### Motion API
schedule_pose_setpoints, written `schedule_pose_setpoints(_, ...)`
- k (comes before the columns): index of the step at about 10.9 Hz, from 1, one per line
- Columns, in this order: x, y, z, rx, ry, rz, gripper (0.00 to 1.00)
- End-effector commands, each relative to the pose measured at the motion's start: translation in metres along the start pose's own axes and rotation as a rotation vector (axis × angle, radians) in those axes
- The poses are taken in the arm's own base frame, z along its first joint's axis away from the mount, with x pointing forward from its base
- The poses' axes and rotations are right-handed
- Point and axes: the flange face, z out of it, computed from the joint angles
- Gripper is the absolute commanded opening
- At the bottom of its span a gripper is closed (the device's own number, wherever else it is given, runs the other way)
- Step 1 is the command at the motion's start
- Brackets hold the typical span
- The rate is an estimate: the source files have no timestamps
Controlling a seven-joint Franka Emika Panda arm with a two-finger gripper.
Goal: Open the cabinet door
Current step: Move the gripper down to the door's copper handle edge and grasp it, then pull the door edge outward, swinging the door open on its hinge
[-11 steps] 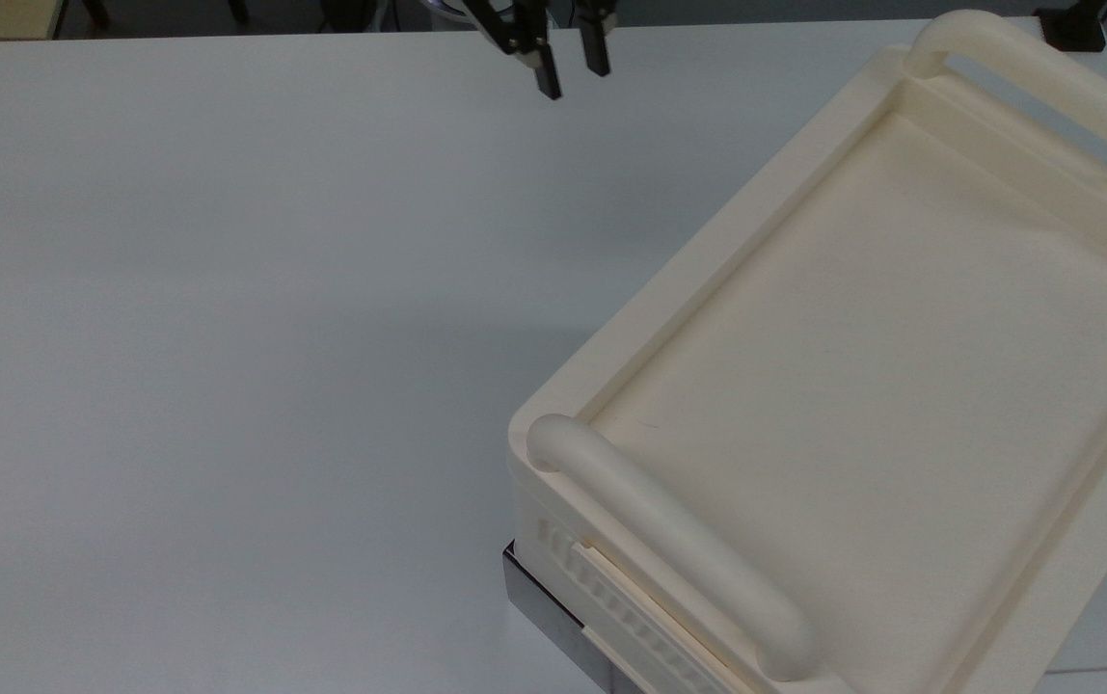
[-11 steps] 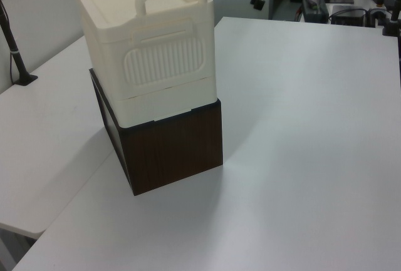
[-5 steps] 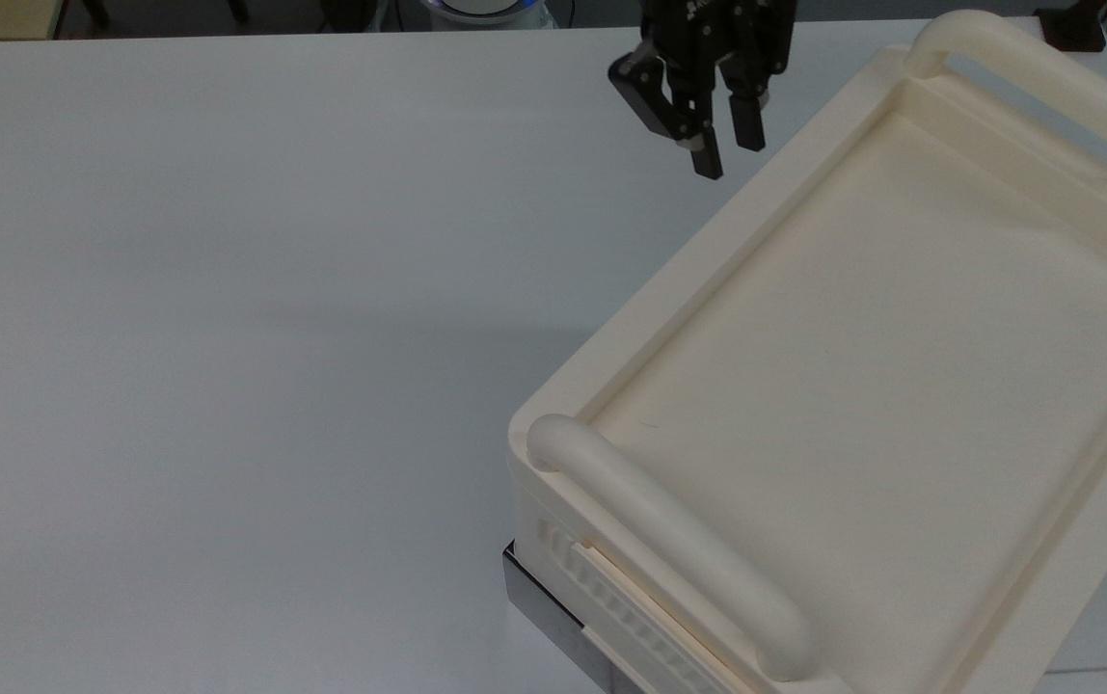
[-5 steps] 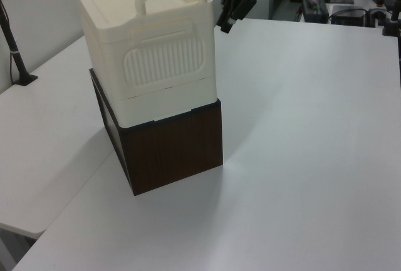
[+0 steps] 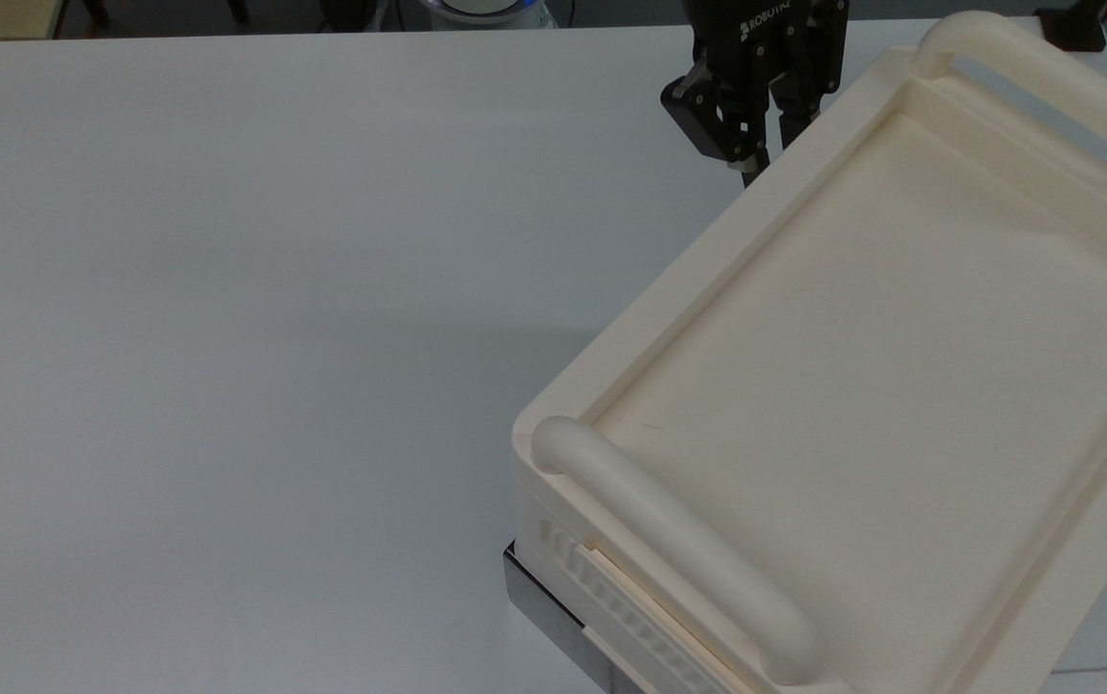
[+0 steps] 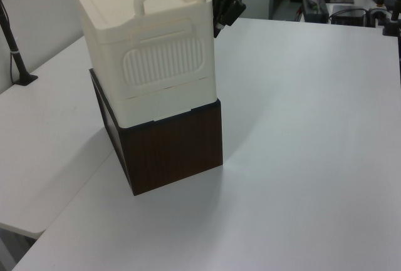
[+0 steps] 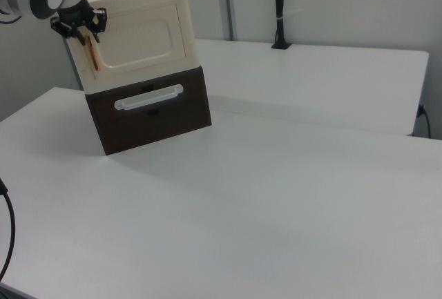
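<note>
The cream cabinet (image 5: 669, 289) stands on a dark brown base (image 6: 175, 149). Its door (image 7: 141, 36) is a flat cream panel lying shut against the front. A thin copper bar handle (image 7: 92, 54) runs upright near the door's edge, on the right view's left. My black gripper (image 7: 81, 35) hangs open at the cabinet's top corner, just above that handle, its fingers straddling the handle's top end. In the top view the gripper (image 5: 768, 159) meets the cabinet's rim near the back. In the left view the gripper (image 6: 219, 24) is right behind the cabinet's far corner.
Two thick rounded cream handles (image 5: 679, 559) (image 5: 1045, 96) cross the cabinet's recessed top. The brown base has a white bar handle (image 7: 148, 97). A black pole (image 7: 278, 9) stands on the adjoining table. Wide bare white tabletop (image 5: 226, 289) spreads on the top view's left.
The gripper came from the table's far edge toward the cabinet, dropped, and now sits against its top corner at the door's handle edge. The cabinet shifted very slightly.
</note>
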Motion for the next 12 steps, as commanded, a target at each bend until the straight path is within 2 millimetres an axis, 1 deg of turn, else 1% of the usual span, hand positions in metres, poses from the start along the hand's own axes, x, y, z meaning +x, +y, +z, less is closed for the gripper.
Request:
schedule_pose_setpoints(1, 0.013, -0.009, 0.013, 0.012, 0.064, -0.018, 0.15)
schedule_pose_setpoints(2, 0.013, -0.011, 0.015, 0.015, 0.062, -0.018, 0.0)
schedule_pose_setpoints(3, 0.012, -0.01, 0.015, 0.016, 0.061, -0.01, 0.0)
schedule_pose_setpoints(4, 0.012, -0.008, 0.01, 0.012, 0.061, 0.008, 0.0)
schedule_pose_setpoints(5, 0.011, -0.01, 0.002, 0.009, 0.061, 0.009, 0.0)
schedule_pose_setpoints(6, 0.004, -0.009, -0.008, 0.004, 0.049, 0.02, 0.0)
schedule_pose_setpoints(8, -0.015, -0.003, -0.026, 0.022, -0.035, 0.094, 0.0)
schedule_pose_setpoints(12, -0.048, 0.023, -0.059, 0.041, -0.176, 0.175, 0.01)
